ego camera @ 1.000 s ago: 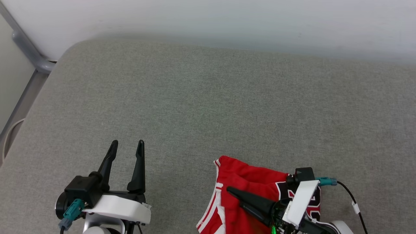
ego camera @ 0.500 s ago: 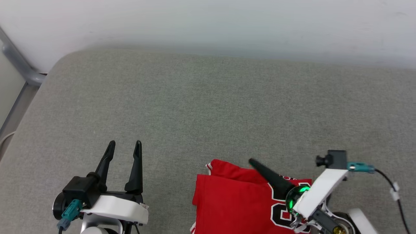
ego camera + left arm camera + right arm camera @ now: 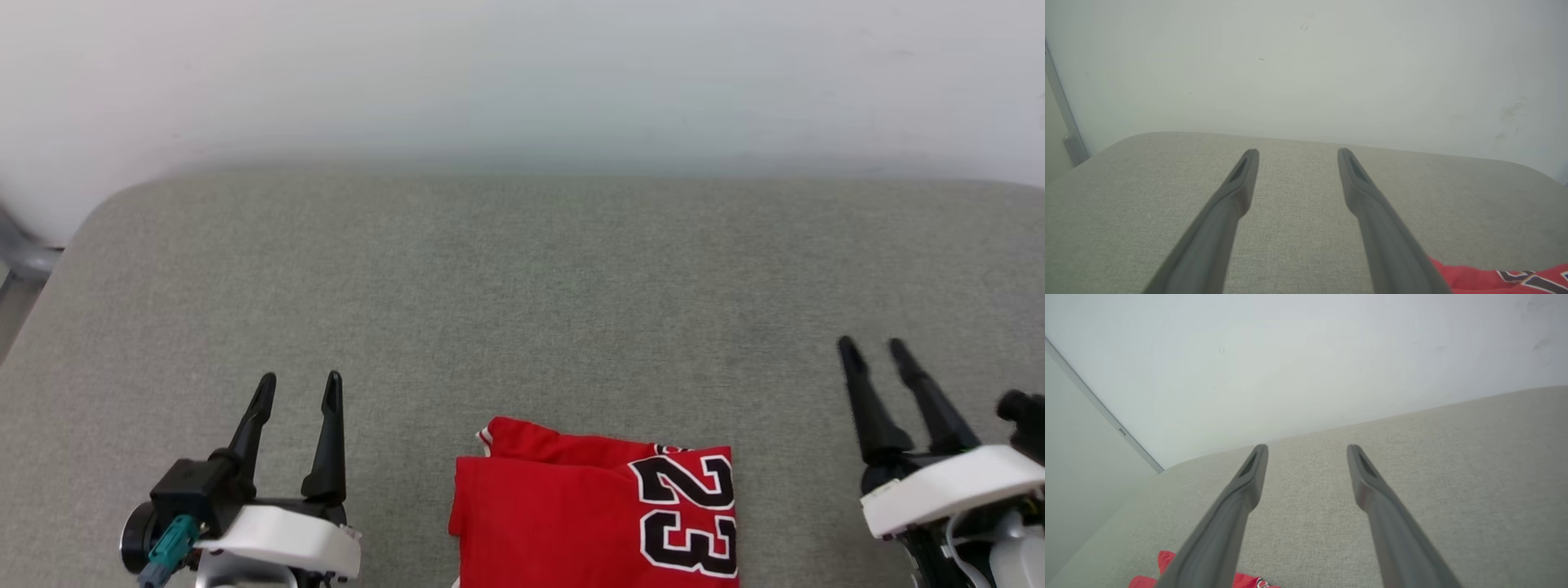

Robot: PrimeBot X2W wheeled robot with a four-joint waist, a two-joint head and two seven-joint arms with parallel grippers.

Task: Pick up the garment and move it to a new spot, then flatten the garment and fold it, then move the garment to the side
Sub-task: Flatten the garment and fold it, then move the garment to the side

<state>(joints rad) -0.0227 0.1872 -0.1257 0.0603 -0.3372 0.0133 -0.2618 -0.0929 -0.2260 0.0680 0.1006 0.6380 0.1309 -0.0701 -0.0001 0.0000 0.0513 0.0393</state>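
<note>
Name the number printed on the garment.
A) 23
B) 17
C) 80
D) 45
A: the folded red garment carries a black, white-edged 23 on its right part in the head view.

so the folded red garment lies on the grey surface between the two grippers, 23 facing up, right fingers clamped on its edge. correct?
One thing is off: the right gripper is open and apart from the garment, its fingers over bare grey surface to the garment's right, as the head view shows. The rest stands: folded, 23 up, between it and the left gripper.
</note>
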